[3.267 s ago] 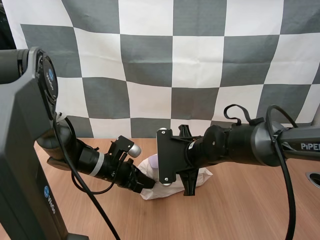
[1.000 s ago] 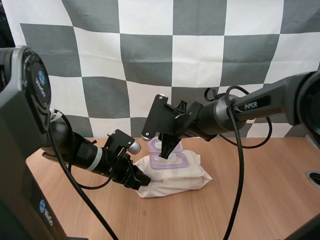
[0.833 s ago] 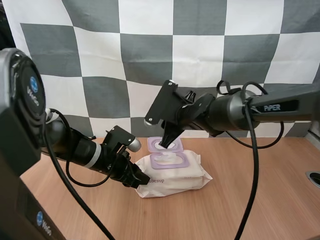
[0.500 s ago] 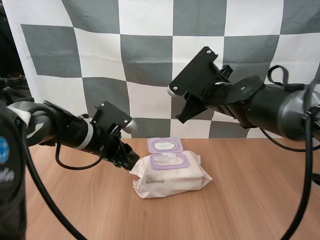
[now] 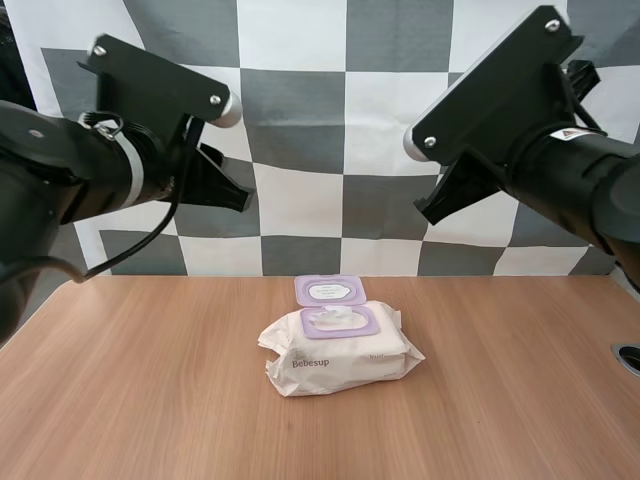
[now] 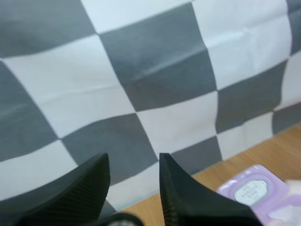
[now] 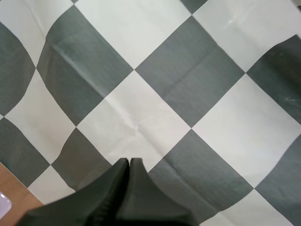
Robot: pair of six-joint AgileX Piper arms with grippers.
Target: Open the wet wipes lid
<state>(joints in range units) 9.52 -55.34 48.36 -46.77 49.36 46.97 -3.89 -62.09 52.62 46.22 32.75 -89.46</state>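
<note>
Well below both grippers, down on the wooden table (image 5: pixel 150 380): pack of wet wipes (image 5: pixel 340 355), white, lying flat, printed side toward the arms' bases. Purple lid (image 5: pixel 330 291) already open, flipped back flat on the pack's far side, hinged edge against the pack. Purple frame of the opening (image 5: pixel 338 322) uncovered on the pack's top, with a white wipe showing in it.

High up and off to the pack's left: left gripper (image 5: pixel 228 186), arm stretched in from the left edge, forearm roughly level, wrist tipped forward and down. From the left wrist: fingers (image 6: pixel 84 188) standing apart, ribbed inner faces turned to each other, a moderate gap and nothing between them. Past one fingertip, lower and farther off, the open lid (image 6: pixel 253 190) on the wood, well apart from the tips.

High up and off to the pack's right: right gripper (image 5: pixel 440 203), arm reaching in from the right edge, wrist end about level, pointing toward the checkered backdrop. From the right wrist: fingers (image 7: pixel 113 188) pressed together into one dark wedge, closed on nothing.

Both grippers well clear of the pack, touching neither it nor the table. Pack roughly midway between them and beneath.
</note>
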